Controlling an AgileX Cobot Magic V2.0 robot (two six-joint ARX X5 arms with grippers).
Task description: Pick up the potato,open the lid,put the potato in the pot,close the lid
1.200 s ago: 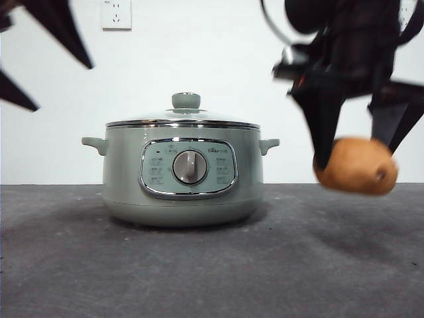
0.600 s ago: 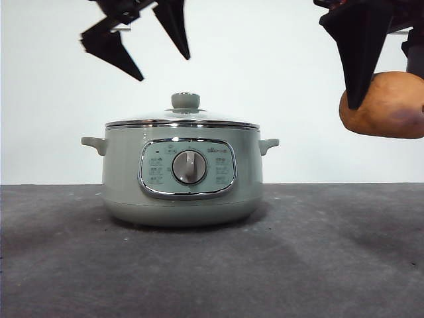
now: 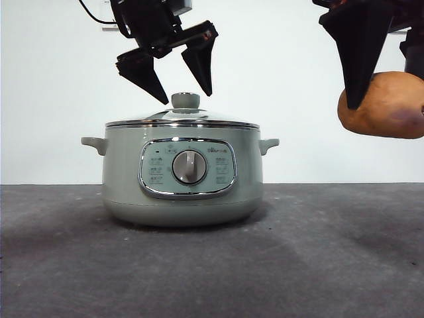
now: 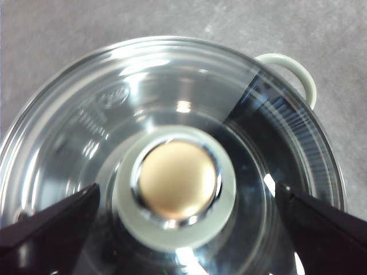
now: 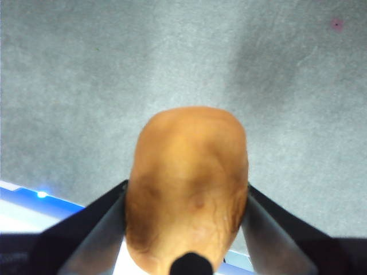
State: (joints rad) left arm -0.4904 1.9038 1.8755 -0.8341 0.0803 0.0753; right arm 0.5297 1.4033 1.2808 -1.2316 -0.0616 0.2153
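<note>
Hovering my left gripper [image 3: 182, 89] at the upper centre of the front frame, jaws spread, I have the lid's [image 3: 182, 119] knob [image 3: 185, 100] directly beneath, between the tips. The lid sits closed on the pot [image 3: 182, 175] at mid-frame. My right gripper [image 5: 186, 197] pinches the potato [image 3: 383, 105] at the right edge, aloft and well apart from the pot. The left wrist view shows the knob [image 4: 178, 195] centred between the jaws; the front view shows the tips are not yet down around it.

A dark grey, slightly speckled table [image 3: 318, 265] carries the pot [image 3: 182, 172]. The pot stands directly below the left gripper [image 3: 182, 89]. Its base rests flat on the table.
</note>
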